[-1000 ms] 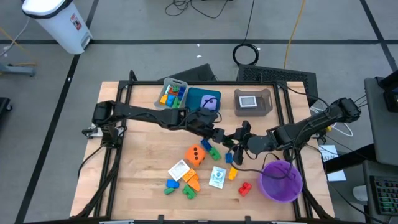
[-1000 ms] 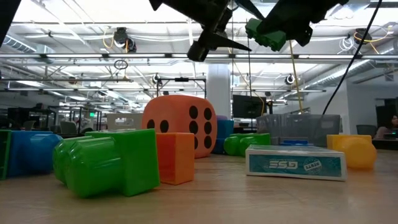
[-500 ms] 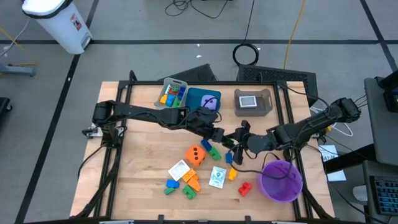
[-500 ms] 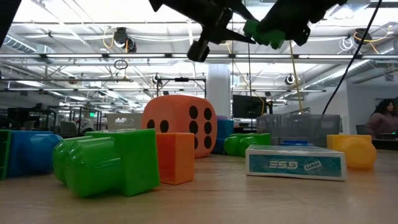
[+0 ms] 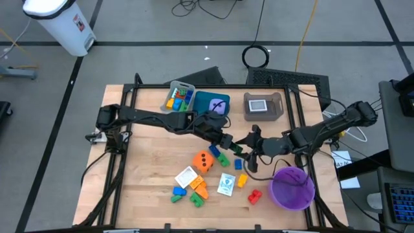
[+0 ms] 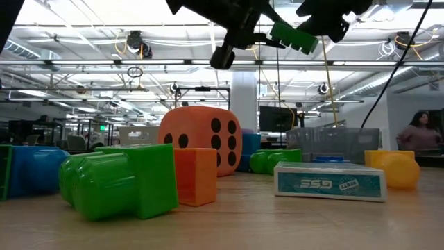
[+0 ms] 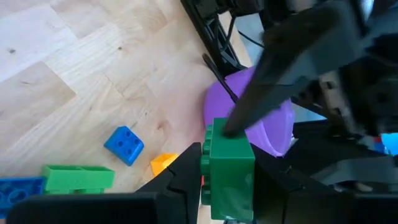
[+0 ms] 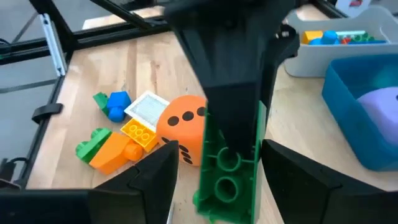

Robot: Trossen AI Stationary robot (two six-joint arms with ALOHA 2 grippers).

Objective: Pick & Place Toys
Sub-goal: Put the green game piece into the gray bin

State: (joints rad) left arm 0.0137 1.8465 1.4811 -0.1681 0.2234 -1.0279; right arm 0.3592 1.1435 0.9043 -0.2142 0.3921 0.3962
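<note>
Both dark arms reach in from the two sides and meet over the middle of the wooden table [image 5: 149,175], up in the air. The left gripper [image 5: 235,148] comes from the left with its arm stretched long and low, and its two fingers are pinching a green brick [image 7: 229,171]. The brick sits right between those fingers, squeezed on its two flat sides. It is a long, hard plastic block with smooth, shiny sides. Its long way runs straight out from the left jaws toward the right gripper [image 5: 249,153]. In the low view the green brick [image 6: 294,37] hangs high over the table and tips a little, with the far end lower. The right gripper faces the left one, with its fingers spread wide on both sides of the brick's end, not squeezing it. From the right wrist, the end of the green brick [image 8: 229,165] shows two round hollow rings. Below the jaws sits a big orange dice [image 8: 184,126] with black dots, soft-looking with round corners. A round purple bowl [image 5: 292,188] sits on the table past the right gripper, near its arm.
</note>
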